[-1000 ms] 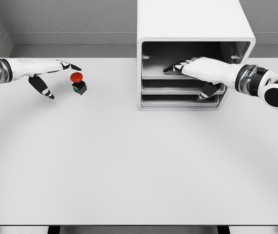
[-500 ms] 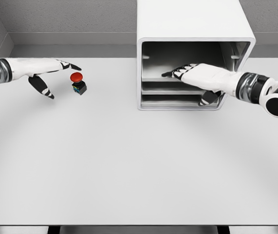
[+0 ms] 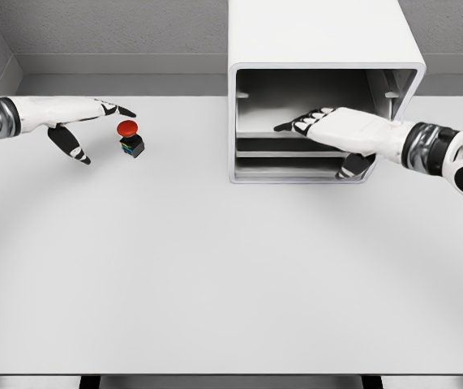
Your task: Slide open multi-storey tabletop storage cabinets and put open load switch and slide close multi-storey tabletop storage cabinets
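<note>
Left hand (image 3: 69, 121) outstretched with fingers spread, right hand (image 3: 336, 134) extended flat, fingers straight, thumb down.

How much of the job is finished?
Not much yet. The switch with its red button sits on the table, beside the open left hand, not grasped. The right hand is at the cabinet drawers, working on opening one. Putting the switch in and closing up remain.
</note>
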You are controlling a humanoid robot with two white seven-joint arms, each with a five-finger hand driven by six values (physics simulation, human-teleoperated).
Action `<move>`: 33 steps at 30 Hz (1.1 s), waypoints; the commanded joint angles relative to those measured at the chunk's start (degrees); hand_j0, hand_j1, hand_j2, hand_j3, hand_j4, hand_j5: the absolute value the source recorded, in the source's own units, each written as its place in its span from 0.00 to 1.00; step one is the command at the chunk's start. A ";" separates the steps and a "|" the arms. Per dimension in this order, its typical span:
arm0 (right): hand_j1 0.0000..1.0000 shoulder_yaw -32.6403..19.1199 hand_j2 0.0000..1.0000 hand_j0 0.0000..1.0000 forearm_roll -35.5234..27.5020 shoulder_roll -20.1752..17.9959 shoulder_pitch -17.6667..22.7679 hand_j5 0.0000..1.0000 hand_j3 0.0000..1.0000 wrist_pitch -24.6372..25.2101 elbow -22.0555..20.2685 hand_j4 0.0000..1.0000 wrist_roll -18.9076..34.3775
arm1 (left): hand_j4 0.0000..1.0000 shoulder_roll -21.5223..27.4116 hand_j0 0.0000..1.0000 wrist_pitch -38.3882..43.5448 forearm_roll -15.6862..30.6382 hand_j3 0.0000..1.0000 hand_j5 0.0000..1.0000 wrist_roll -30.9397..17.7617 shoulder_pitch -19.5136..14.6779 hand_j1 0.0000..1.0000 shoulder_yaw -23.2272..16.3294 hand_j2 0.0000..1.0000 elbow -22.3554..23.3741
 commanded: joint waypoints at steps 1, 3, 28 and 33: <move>1.00 -0.08 1.00 1.00 -0.22 -0.58 0.00 1.00 1.00 -0.14 -0.30 1.00 -0.01 | 1.00 -0.01 1.00 0.15 0.36 1.00 1.00 0.03 -0.09 1.00 0.09 1.00 -0.01; 1.00 -0.08 1.00 1.00 -0.22 -0.76 0.26 1.00 1.00 -0.14 -0.38 1.00 -0.01 | 1.00 -0.01 1.00 0.15 0.36 1.00 1.00 0.03 -0.09 1.00 0.09 1.00 -0.01; 1.00 -3.51 1.00 1.00 -0.49 -4.19 4.04 1.00 1.00 -14.12 -1.53 1.00 -0.01 | 1.00 0.17 1.00 0.15 0.36 1.00 1.00 0.03 0.00 1.00 0.18 1.00 -0.01; 1.00 -5.18 1.00 1.00 -0.75 -5.07 5.45 1.00 1.00 -20.53 -1.53 1.00 -0.01 | 1.00 0.08 1.00 0.15 0.36 1.00 1.00 0.03 0.00 1.00 0.18 1.00 -0.01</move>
